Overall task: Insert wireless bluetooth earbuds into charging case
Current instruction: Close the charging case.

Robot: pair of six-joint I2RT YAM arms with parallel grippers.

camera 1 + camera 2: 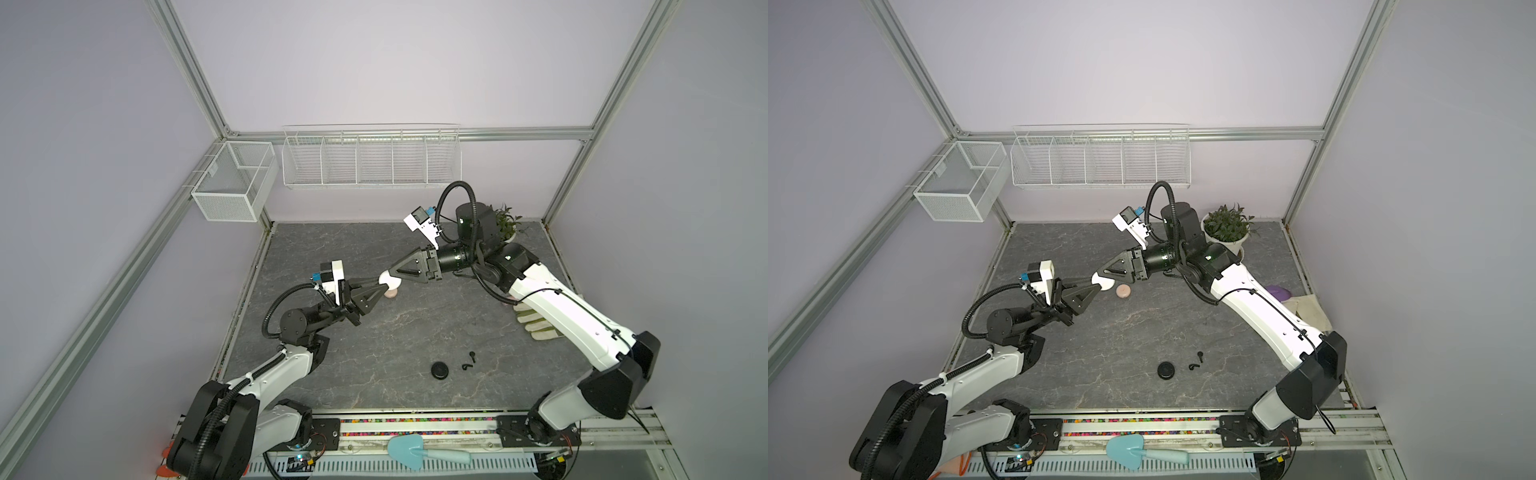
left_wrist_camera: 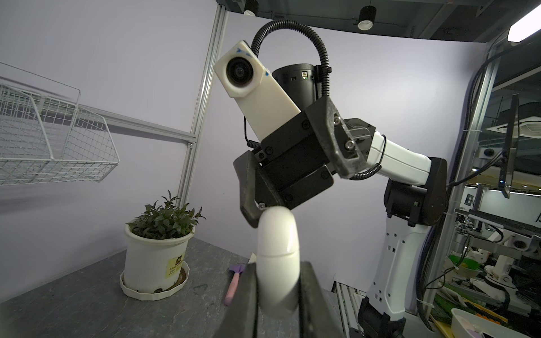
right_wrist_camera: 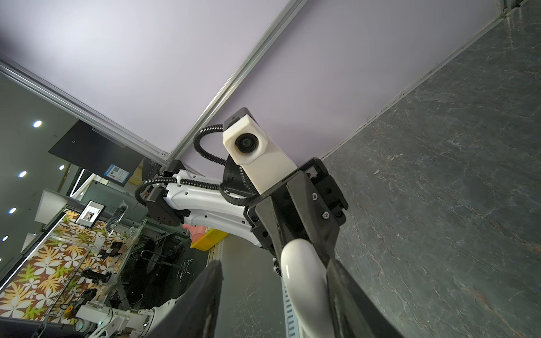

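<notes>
Okay, likely the case-opening step: left end effector (image 2: 278, 281) clenched on white case (image 2: 278, 234) above the surface (image 1: 415, 324). Right end effector (image 3: 275, 262) released, straddling its free end. Black earbuds (image 1: 469, 360) lie beside black case (image 1: 440, 370). Next: pinch the lid and pry.

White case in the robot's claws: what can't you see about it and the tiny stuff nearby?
- White case: its inside, in every view; its own shell hides it.
- Pink case: in a top view, partly behind the white case and the left gripper.
- Black earbuds: too small in both top views to show any detail.
- Gloves: in a top view, partly under the right arm.
</notes>
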